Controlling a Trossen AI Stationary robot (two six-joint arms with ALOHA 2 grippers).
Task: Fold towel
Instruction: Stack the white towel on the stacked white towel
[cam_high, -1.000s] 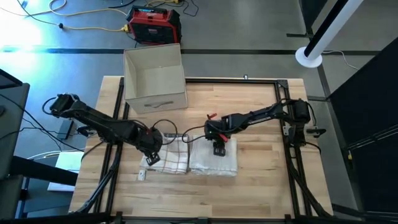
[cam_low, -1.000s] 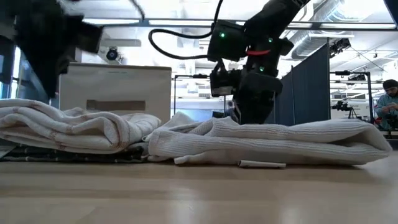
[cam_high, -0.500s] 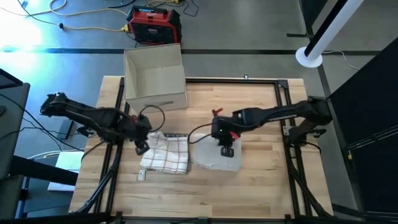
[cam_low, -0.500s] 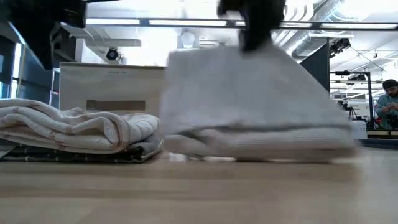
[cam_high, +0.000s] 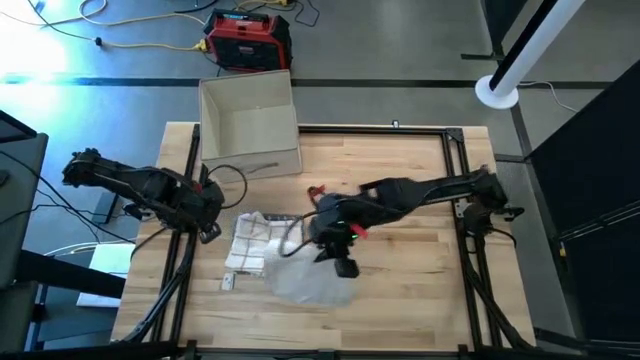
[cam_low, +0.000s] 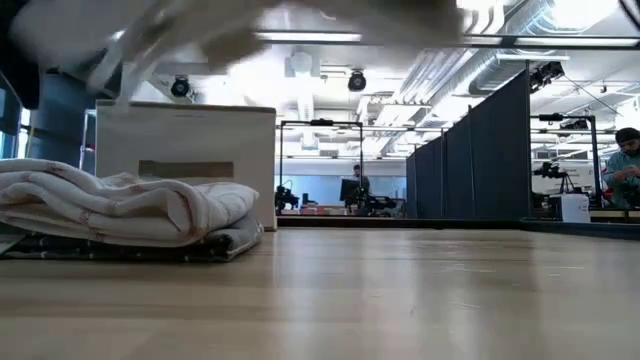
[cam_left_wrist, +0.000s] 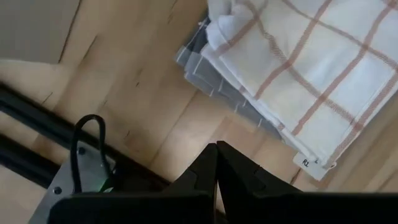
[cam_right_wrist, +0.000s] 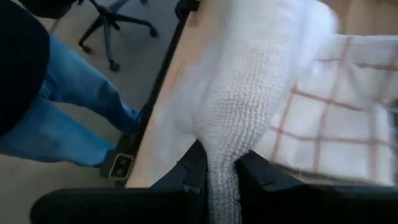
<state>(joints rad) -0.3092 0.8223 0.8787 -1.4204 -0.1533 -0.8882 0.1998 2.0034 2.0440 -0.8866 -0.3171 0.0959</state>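
A white waffle-weave towel (cam_high: 305, 283) hangs blurred in the air near the table's front, in front of a stack of folded towels (cam_high: 262, 242). My right gripper (cam_high: 343, 266) is shut on it. In the low view the white towel (cam_low: 230, 25) shows only as a blur along the top. The stack (cam_low: 120, 210) lies flat on the table, a checked towel (cam_left_wrist: 311, 81) on top of a grey one. My left gripper (cam_high: 210, 232) is shut on nothing and hovers left of the stack. My right gripper pinches a bunched fold of the white towel (cam_right_wrist: 224, 168) between its two fingers. The towel fans out beyond the fingers toward the stack. In the low view it is lifted clear of the table.
An open cardboard box (cam_high: 248, 125) stands at the table's far left. Black frame rails (cam_high: 468, 250) run along the table's sides. Bare wood (cam_high: 420, 300) lies at the front right. A person's legs (cam_right_wrist: 56, 124) stand beside the table's edge.
My right gripper has lifted the white towel off the table and swung it toward the left and near edges, in front of the stack; the towel went from lying folded to hanging to fully airborne. My left gripper has drawn away from the stack toward the left edge.
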